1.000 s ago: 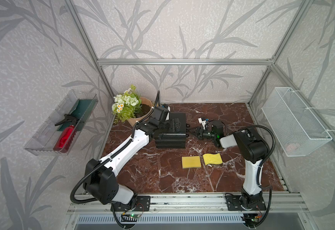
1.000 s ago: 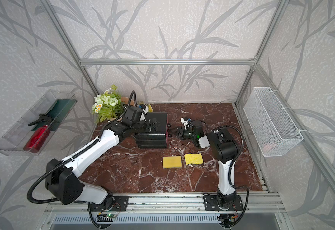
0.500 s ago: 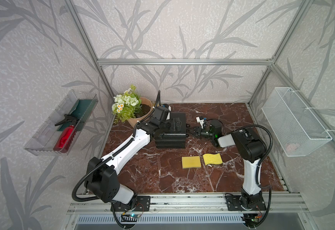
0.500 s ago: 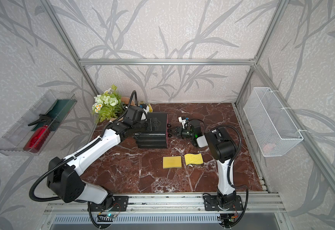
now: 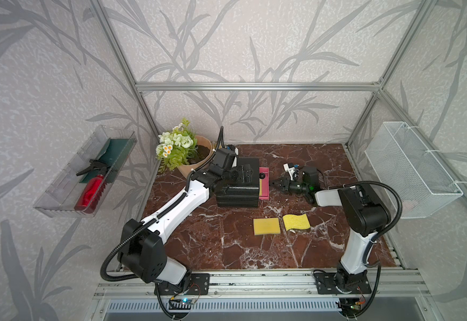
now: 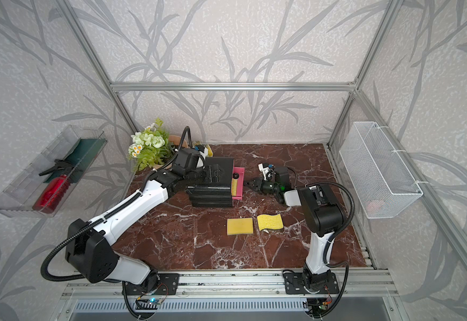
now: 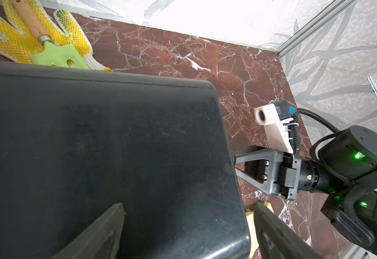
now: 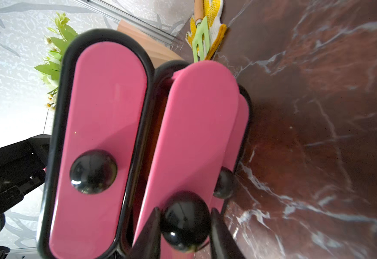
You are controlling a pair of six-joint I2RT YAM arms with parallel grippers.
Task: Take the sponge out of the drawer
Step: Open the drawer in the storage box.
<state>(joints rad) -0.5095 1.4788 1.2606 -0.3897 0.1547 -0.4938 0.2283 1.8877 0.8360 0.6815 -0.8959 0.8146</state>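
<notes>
1. Sponge (image 6: pixel 235 189): yellow, inside the middle drawer (image 6: pixel 240 182), visible in a top view only as a narrow strip between the black cabinet (image 6: pixel 213 191) and the drawer's pink front.
2. Middle drawer: partly open, its front standing clear of the cabinet face. Top drawer (image 8: pixel 97 139) above it shut, flush in its black frame.
3. Right gripper (image 8: pixel 185 212): closed on the round black knob (image 8: pixel 185 224) of the middle drawer, one finger pressed against each side of it.
4. Left gripper (image 7: pixel 188 205): jaws wide apart, holding nothing, lying low over the top of the cabinet, with one finger above the lid and the other just past its edge on the drawer side.
5. On the marble table (image 5: pixel 199 244), just in front of the cabinet and nearer to it than to the front rail: a square sponge (image 5: pixel 266 226) and a wavy sponge (image 5: pixel 296 222), both yellow, just beside each other.
6. Behind the cabinet: a dotted yellow glove (image 7: pixel 14 33) with a green trowel (image 7: pixel 55 56) lying on it.
</notes>
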